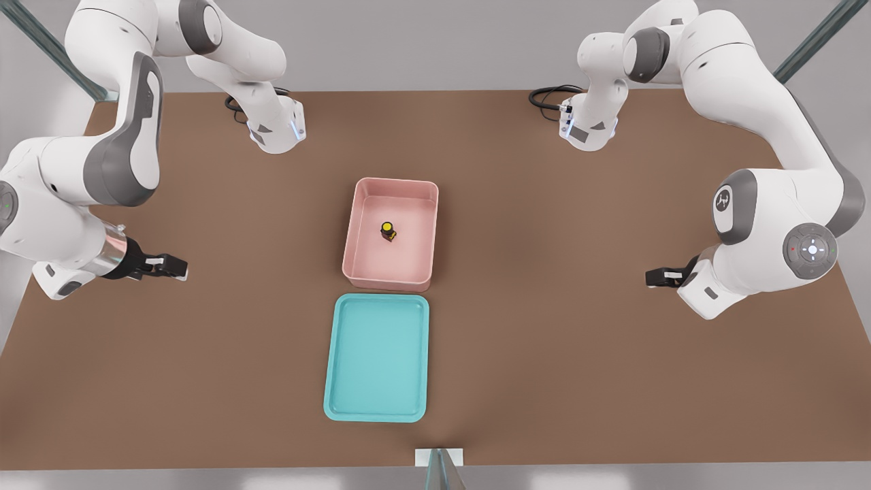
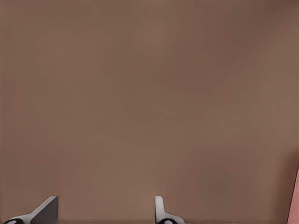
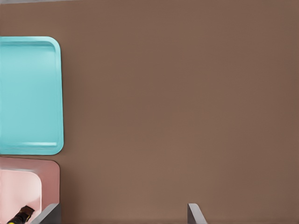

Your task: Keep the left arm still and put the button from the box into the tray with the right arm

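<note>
Button [image 1: 388,231]: a small part with a stubby black cylindrical body and a round yellow cap. In the front view the cap faces up. It is far smaller than the box around it.
Button location: on the floor of the box [image 1: 352,235], near the middle and apart from all four walls. In the right wrist view only part of the button [image 3: 21,217] shows, at the frame edge inside the box [image 3: 50,179].
Box: a pale pink rectangular bin with tall walls and rounded corners, standing on the brown table [image 1: 578,340].
Tray [image 1: 331,361]: turquoise, shallow, with a low rim and rounded corners. It lies just beside the box on the side nearer the front camera, with a short end facing the box and a narrow strip of table between them. The right wrist view shows the tray [image 3: 60,93] and box side by side in the same way.
Gripper [image 1: 170,267]: at the front view's left, over bare table. It is well apart from the box and tray and points towards them.
Finger state: in the right wrist view the gripper [image 3: 122,214] has its two fingers [image 3: 50,213] spread wide with only table between them. It holds nothing.
Right arm [image 1: 102,163]: white with grey joint covers and a silvery ring at the wrist.
Markings: a white emblem [image 1: 722,202] on a grey joint cover of the left arm [image 1: 769,197], which cannot be read as letters.
</note>
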Controlling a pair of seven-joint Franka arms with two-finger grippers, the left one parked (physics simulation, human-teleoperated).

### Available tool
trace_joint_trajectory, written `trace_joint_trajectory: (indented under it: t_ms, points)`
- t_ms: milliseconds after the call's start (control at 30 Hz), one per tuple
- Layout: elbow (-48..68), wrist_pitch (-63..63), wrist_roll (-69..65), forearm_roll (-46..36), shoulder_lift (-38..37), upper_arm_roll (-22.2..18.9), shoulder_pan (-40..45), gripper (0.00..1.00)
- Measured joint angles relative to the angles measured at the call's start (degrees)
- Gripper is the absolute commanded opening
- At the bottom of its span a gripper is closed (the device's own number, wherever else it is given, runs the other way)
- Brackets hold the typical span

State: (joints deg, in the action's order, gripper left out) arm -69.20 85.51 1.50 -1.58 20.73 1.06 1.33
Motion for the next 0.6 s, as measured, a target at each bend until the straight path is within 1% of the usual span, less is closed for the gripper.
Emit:
trace_joint_trajectory:
  t_ms: [133, 167, 267, 333, 400, 467, 567, 600]
  points:
    - [0.0, -0.1, 0.1, 0.2, 0.0, 0.2, -1.5, 1.00]
    - [0.2, -0.1, 0.0, 0.2, -0.1, 0.2, -4.0, 1.00]
    - [0.3, -0.2, -0.2, 0.6, 0.4, 3.2, -11.0, 1.00]
    - [0.2, -0.1, 0.4, 0.1, 1.2, 4.1, -15.4, 1.00]
    - [0.1, -0.1, 1.7, -3.4, 2.8, 4.3, -17.5, 1.00]
    - [-0.7, 1.2, 4.9, -5.6, 4.2, 5.0, -24.1, 1.00]
    - [-4.6, 4.4, 11.4, -5.0, 4.6, 11.5, -29.1, 1.00]
    - [-6.6, 5.8, 13.8, -4.6, 4.5, 12.6, -30.3, 1.00]
